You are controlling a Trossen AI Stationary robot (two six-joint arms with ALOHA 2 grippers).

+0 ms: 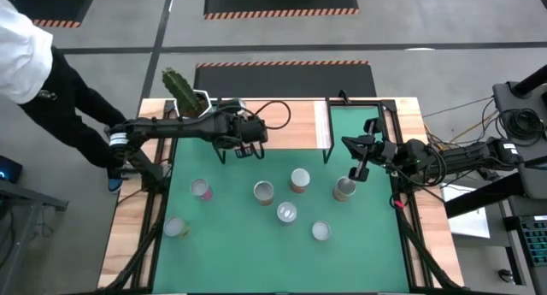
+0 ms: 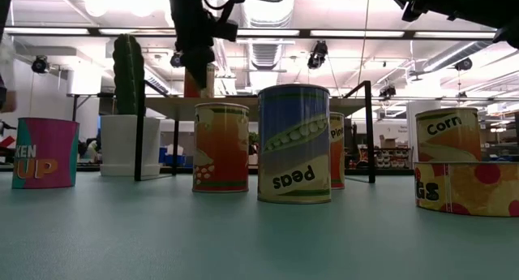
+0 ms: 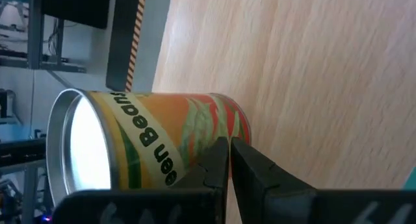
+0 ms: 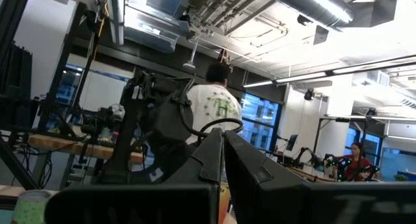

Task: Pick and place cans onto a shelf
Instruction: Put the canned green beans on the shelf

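Observation:
An orange and green cylindrical can with a silver top stands upright on its base on the light-wood shelf at the back of the table. My left gripper is shut, its tips right at the can's lower wall; in the high view it covers the can. Several more cans stand on the green mat, among them a pink one, a peas can and a corn can. My right gripper waits shut, raised at the right, holding nothing. My left gripper's shut fingertips lie in front of the can's side near its base, coming slanting down from above. Whether they touch the can I cannot tell. The can stands upright on the shelf board.
A cactus in a white pot stands at the shelf's left end. A person in a white sleeve is beyond the table's far left corner. Black frame bars run along the back right. Green mat shows between the standing cans.

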